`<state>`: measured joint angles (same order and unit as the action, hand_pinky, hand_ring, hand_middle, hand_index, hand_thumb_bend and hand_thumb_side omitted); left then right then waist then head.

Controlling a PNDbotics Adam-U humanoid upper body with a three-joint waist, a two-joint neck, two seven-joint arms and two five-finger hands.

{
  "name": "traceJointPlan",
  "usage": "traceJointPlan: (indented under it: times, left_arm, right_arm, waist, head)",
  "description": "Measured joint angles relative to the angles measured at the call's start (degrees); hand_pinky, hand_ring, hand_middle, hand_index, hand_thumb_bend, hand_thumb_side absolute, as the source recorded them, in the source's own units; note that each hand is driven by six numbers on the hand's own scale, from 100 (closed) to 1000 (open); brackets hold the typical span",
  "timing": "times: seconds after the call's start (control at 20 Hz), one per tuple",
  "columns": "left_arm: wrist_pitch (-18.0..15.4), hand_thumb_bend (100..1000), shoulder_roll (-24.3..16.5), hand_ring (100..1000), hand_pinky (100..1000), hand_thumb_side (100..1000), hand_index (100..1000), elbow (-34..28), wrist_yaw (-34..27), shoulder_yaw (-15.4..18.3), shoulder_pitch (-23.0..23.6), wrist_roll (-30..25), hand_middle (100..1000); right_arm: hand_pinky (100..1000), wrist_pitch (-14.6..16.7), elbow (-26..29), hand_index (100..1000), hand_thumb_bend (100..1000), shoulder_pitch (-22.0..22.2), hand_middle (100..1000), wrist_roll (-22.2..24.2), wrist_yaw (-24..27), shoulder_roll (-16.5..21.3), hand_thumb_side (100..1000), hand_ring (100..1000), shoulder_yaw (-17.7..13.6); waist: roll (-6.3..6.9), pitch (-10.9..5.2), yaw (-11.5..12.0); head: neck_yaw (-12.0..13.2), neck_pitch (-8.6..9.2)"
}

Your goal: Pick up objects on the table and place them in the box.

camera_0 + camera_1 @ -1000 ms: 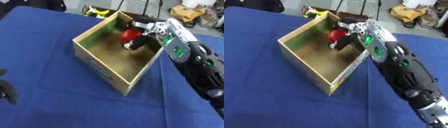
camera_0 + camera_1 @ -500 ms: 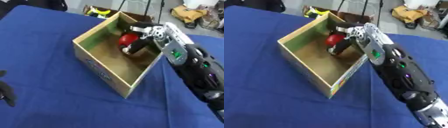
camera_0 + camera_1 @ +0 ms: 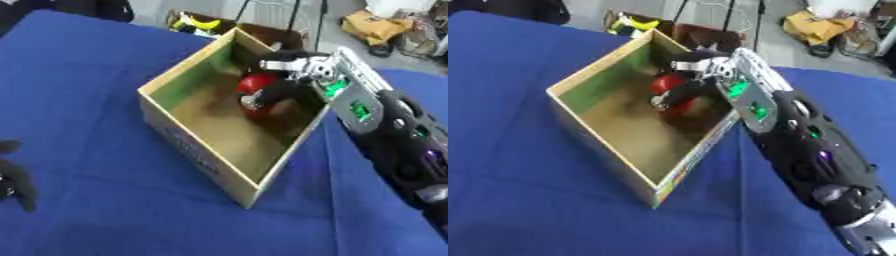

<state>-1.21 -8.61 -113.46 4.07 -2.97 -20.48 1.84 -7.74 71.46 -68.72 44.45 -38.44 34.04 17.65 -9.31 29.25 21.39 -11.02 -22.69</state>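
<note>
The right hand (image 3: 282, 85) reaches over the box's (image 3: 197, 150) right wall and down inside it, fingers opened wide, letting go of a red object (image 3: 255, 84). That object sits low in the far half of the box, near the floor, with the opened hand over it from the right. Whether it already rests on the bottom I cannot tell; the fingers hide its underside.

The box stands askew near the far edge of the blue counter (image 3: 79, 90). The left hand (image 3: 13, 177) idles at the counter's near left edge, fingers relaxed, holding nothing.

The main risk, as I judge it, lies in the release and retreat. If the fingers have parted while the red object is off the floor, it may roll or bounce toward a wall. The forearm lies close over the right wall, so drawing back low or sideways could catch the rim and drag or tip the light wooden box. A finger snagged on the object could also lift it back out.
</note>
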Motion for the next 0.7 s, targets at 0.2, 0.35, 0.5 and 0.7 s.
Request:
traceJointPlan:
  times: [0.2, 0.35, 0.5, 0.7]
  left_arm:
    - [0.07, 100, 0.0, 411, 320, 1000, 766, 0.0, 0.0, 0.01, 0.32, 0.02, 437]
    - [0.19, 100, 0.0, 411, 320, 1000, 766, 0.0, 0.0, 0.01, 0.34, 0.01, 436]
    - [0.25, 100, 0.0, 411, 320, 1000, 764, 0.0, 0.0, 0.01, 0.39, 0.02, 435]
    - [0.39, 100, 0.0, 410, 317, 1000, 763, 0.0, 0.0, 0.02, 0.56, -0.08, 434]
  right_arm:
    - [739, 0.09, 0.9, 898, 623, 0.0, 993, 0.29, 0.52, 0.52, 687, 834, -0.32]
    - [741, 0.11, 1.35, 897, 622, 0.0, 996, -0.18, 0.92, 0.64, 695, 834, -0.39]
    - [742, 0.23, 1.52, 897, 624, 0.0, 999, -1.19, 1.02, 0.73, 705, 836, -0.51]
    - [743, 0.41, 1.74, 896, 620, 0.0, 999, -2.32, 1.02, 1.03, 705, 832, -0.64]
  waist:
    - [0.04, -0.37, -0.46]
    - [0.17, -0.68, -0.65]
    - [0.34, -0.72, -0.98]
    - [0.36, -0.77, -1.16]
  head:
    - [0.35, -0.39]
    - [0.47, -0.41]
    - [0.57, -0.41]
    - [0.63, -0.41]
